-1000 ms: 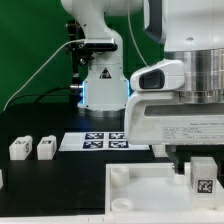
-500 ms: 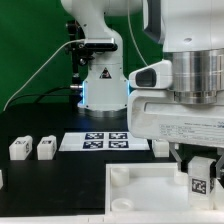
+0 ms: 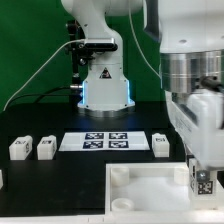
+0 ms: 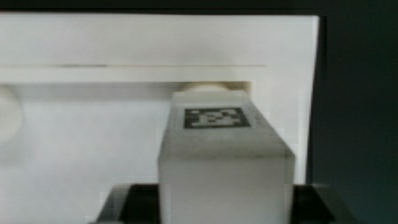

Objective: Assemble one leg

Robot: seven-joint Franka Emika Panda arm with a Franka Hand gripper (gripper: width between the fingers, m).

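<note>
gripper: the gripper (image 3: 203, 172) is clamped on the leg (image 3: 202, 182), fingers tight round it

leg: sits at the panel (image 3: 150, 195)'s 3 o'clock corner, upright, tag facing out

step: looks like seating or screwing it onto the knob (image 4: 214, 88)

next: probably twist it down straight, no tilting

spares: loose legs (image 3: 21, 148) way off at 9 o'clock

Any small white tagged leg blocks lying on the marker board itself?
No: the small white leg blocks lie on black table beside the marker board.

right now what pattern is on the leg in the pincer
A square black-and-white fiducial tag on the white leg; the wrist view shows it best.
</note>
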